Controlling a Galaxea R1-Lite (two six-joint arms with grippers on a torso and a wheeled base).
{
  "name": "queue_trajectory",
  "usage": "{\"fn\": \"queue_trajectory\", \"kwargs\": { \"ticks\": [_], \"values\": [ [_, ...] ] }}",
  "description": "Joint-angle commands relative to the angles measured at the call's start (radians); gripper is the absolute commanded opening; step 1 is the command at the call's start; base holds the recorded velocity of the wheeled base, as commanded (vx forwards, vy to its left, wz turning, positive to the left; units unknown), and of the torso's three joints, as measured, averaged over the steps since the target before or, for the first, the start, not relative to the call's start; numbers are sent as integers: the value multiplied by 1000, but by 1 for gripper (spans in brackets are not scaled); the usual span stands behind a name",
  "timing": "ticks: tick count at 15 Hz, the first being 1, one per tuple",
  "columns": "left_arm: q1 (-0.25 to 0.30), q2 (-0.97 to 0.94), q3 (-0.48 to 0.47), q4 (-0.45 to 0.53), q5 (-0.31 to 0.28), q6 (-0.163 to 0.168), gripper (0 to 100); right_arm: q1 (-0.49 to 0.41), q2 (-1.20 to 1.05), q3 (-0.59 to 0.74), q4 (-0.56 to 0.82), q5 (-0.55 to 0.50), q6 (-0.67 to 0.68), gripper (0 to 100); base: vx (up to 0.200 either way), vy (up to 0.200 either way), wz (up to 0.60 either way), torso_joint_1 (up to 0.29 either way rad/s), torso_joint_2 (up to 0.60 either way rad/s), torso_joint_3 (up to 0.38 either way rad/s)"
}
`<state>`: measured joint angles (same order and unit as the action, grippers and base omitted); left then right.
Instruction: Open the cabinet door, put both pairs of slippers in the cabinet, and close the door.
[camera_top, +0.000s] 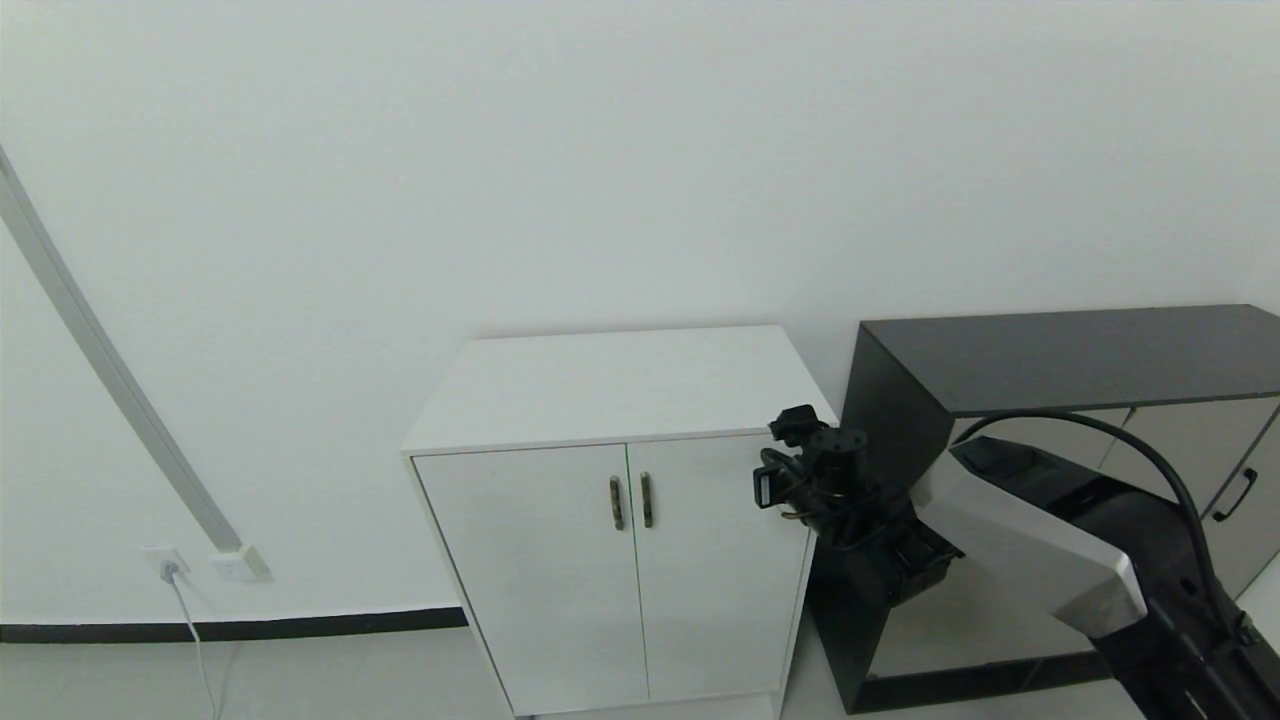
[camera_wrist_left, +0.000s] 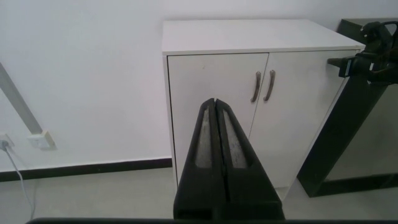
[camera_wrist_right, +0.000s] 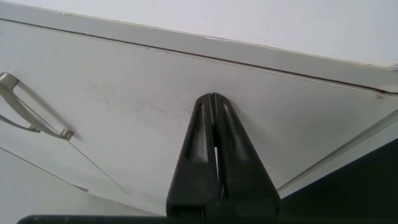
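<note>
Right gripper (camera_wrist_right: 213, 98), closed and empty, close before the right cabinet door (camera_top: 715, 560): best kept closed, then drawn back from the shut door; left gripper (camera_wrist_left: 214, 102) likewise closed, empty.

A plain white wall (camera_top: 600, 150) stood behind. A pale trunking strip (camera_top: 100, 350) ran diagonally down it, ending just beside a wall socket (camera_top: 163, 562), from which a white cable (camera_top: 200, 650) hung toward the grey floor (camera_top: 300, 680). A black skirting band (camera_top: 230, 630) lined the wall's foot. At right stood a dark sideboard (camera_top: 1060, 355), its grey doors possibly glossy.
</note>
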<state>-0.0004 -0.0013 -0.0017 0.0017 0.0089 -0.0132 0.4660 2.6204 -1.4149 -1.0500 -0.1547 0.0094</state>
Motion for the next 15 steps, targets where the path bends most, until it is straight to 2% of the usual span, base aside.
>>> {"fn": "queue_trajectory", "kwargs": {
  "ticks": [1, 6, 11, 15],
  "values": [
    [-1, 1, 0, 0, 0, -1, 0, 0, 3, -3, -1, 0, 0, 0, 0, 0, 0, 0, 0, 0],
    [-1, 1, 0, 0, 0, -1, 0, 3, -42, 68, -30, 0, 1, 0, 0, 0, 0, 0, 0, 0],
    [-1, 1, 0, 0, -1, -1, 0, 19, -227, 375, -177, -3, -2, 0, 0, 0, 0, 0, 0, 0],
    [0, 1, 0, 0, -1, -1, 0, -9, -387, 626, -294, -80, -3, 0, 0, 0, 0, 0, 0, 0]
  ]
}}
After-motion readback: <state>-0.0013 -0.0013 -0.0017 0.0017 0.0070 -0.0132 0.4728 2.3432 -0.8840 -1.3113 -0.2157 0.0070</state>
